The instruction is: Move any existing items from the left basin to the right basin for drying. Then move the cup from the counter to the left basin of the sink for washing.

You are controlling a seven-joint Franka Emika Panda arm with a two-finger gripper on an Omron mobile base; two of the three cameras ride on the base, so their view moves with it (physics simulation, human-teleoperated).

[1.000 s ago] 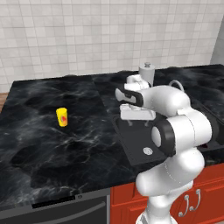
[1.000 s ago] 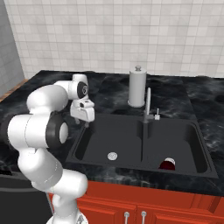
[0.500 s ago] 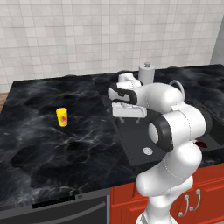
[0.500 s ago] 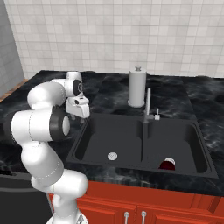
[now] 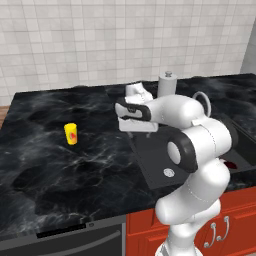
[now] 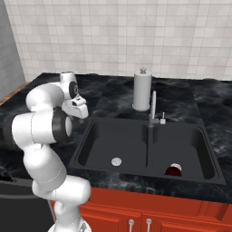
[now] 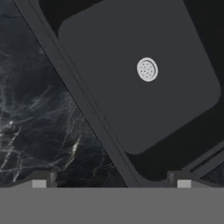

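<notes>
in the left base view the white arm's two-finger hand (image 5: pixel 136 131) is hanging above the near-left edge of the matte black double-basin sink (image 5: pixel 150 172). the small bright yellow cup with a red mark (image 5: pixel 71 134) is standing upright on the glossy black marble desk (image 5: pixel 45 165), well apart to the left.

in the right base view the small dark red round bowl (image 6: pixel 173 170) is lying in the right basin (image 6: pixel 186 140), while the left basin (image 6: pixel 104 136) is holding nothing but its silver drain. so the first step looks done, and fetching the cup is in hand.

in the hand view the fingertips (image 7: pixel 39 180) are standing wide apart, holding nothing, over the sink rim. next the hand needs to swing left and drop around the cup. nothing is blocking that path; the white paper towel roll (image 6: pixel 142 90) and curved silver faucet (image 6: pixel 153 111) are standing clear behind.
</notes>
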